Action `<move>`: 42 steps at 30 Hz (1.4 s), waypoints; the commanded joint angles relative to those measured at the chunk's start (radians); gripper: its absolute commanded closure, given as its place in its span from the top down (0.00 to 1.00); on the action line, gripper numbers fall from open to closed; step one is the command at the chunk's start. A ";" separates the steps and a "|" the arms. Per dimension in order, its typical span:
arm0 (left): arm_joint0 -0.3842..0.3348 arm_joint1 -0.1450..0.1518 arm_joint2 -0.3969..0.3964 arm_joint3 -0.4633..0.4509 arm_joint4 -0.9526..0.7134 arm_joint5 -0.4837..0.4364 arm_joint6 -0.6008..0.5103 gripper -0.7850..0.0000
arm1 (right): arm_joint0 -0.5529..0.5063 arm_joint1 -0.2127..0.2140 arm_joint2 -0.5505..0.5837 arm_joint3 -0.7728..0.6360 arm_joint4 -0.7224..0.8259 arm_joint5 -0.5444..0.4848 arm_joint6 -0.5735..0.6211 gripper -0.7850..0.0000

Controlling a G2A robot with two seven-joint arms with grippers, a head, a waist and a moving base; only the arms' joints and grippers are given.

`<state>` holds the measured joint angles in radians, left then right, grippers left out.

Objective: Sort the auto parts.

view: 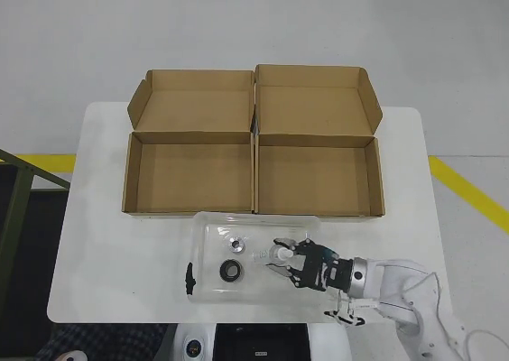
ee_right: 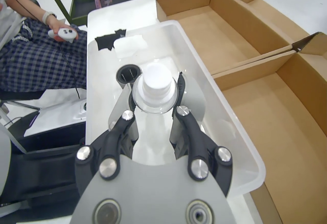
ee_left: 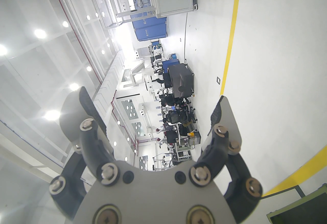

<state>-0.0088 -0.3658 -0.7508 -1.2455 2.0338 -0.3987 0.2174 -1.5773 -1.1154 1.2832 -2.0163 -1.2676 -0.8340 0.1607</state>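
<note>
A clear plastic bin [view: 254, 216] [ee_right: 201, 64] stands at the table's near side. My right gripper [view: 284, 261] [ee_right: 155, 88] is inside it, shut on a bottle with a white top. Just beyond the held bottle lies a black ring part [view: 230, 269] [ee_right: 128, 73] on the bin floor. A silver round part [view: 234, 244] rests farther back in the bin. In the left wrist view my left gripper [ee_left: 153, 97] is open, holds nothing and faces the room away from the table.
Two open cardboard boxes sit side by side behind the bin, the left box [view: 191, 177] [ee_right: 224, 35] and the right box [view: 319, 180] [ee_right: 288, 117], both bare inside with lids folded back. Black tape [view: 189, 278] [ee_right: 108, 39] marks the bin's left end.
</note>
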 commanded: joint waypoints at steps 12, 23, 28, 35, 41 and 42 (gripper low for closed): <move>0.000 0.000 0.000 0.000 0.000 0.000 0.000 1.00 | 0.035 -0.004 0.019 0.030 0.263 0.042 -0.152 0.00; 0.000 0.000 0.000 0.000 0.000 0.000 0.000 1.00 | 0.074 -0.013 0.019 0.058 0.418 0.094 -0.234 0.00; 0.000 0.000 0.000 0.000 0.000 0.000 0.000 1.00 | 0.076 -0.017 0.026 0.061 0.455 0.117 -0.284 0.00; 0.000 0.000 0.000 0.000 0.000 0.000 0.000 1.00 | 0.066 -0.022 0.040 0.060 0.474 0.130 -0.357 0.00; 0.000 0.000 0.000 0.000 0.000 0.000 0.000 1.00 | 0.063 -0.025 0.045 0.060 0.467 0.145 -0.371 0.00; 0.000 0.000 0.000 0.000 0.000 0.000 0.000 1.00 | 0.064 -0.025 0.046 0.059 0.460 0.154 -0.370 0.00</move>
<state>-0.0088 -0.3658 -0.7508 -1.2455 2.0338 -0.3987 0.2174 -1.5140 -1.1399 1.3284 -1.9567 -0.8012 -0.6880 -0.2104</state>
